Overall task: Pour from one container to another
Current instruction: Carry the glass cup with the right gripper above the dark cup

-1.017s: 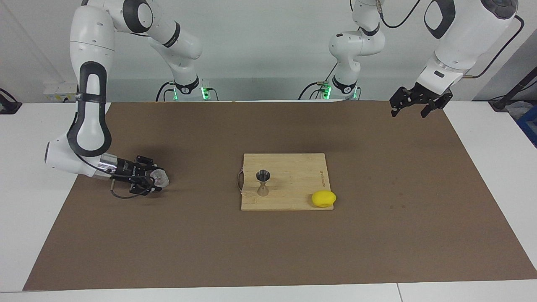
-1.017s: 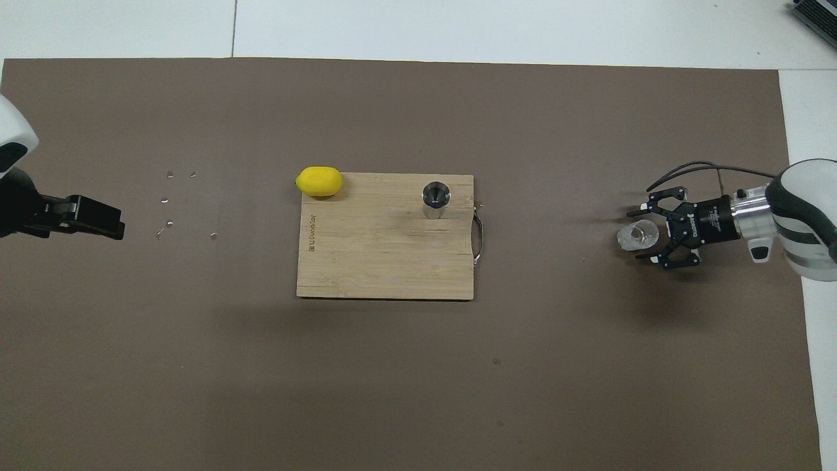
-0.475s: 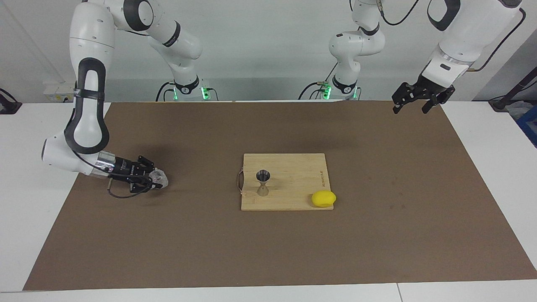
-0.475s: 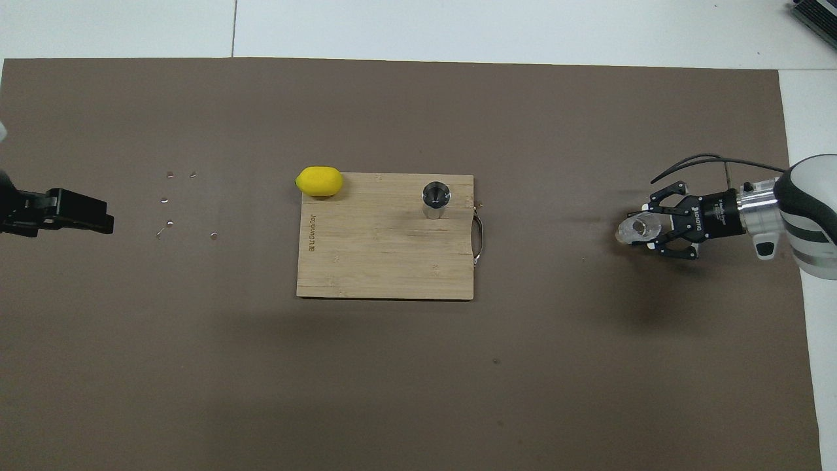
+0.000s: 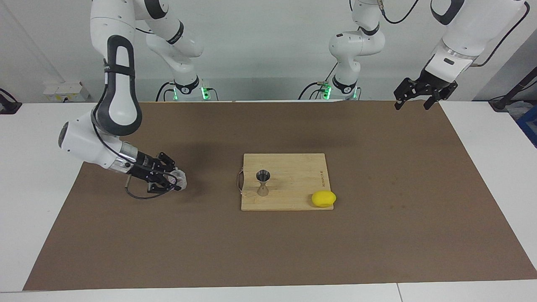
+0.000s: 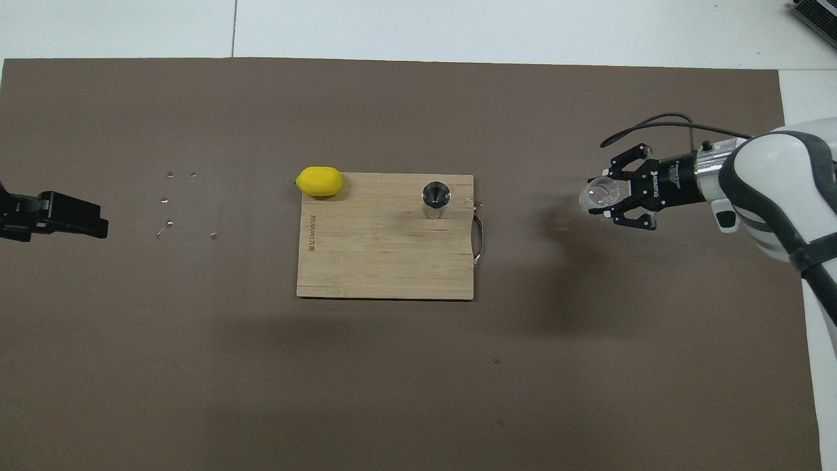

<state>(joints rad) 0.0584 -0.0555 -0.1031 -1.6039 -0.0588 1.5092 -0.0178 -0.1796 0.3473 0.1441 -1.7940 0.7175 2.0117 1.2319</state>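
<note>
The small clear glass tumbler point(image 5: 180, 178) point(image 6: 601, 193) is held sideways-on by my right gripper point(image 5: 174, 181) point(image 6: 613, 199), which is shut on it just above the brown mat, toward the right arm's end of the table. The steel hourglass jigger point(image 5: 263, 183) point(image 6: 436, 198) stands upright on the wooden cutting board point(image 5: 293, 184) point(image 6: 379, 255), close to the board's handle edge. A stretch of mat separates the tumbler from the board. My left gripper point(image 5: 412, 105) point(image 6: 98, 224) hangs open and raised over the middle of the mat's edge at the left arm's end, waiting.
A yellow lemon point(image 5: 323, 198) point(image 6: 319, 181) lies at the board's corner farthest from the robots, toward the left arm's end. Several small shiny specks point(image 6: 169, 223) dot the mat point(image 6: 392, 379) near the left gripper.
The right gripper closed on the tumbler, then lifted it and carried it toward the cutting board. The left gripper drew up and back a little.
</note>
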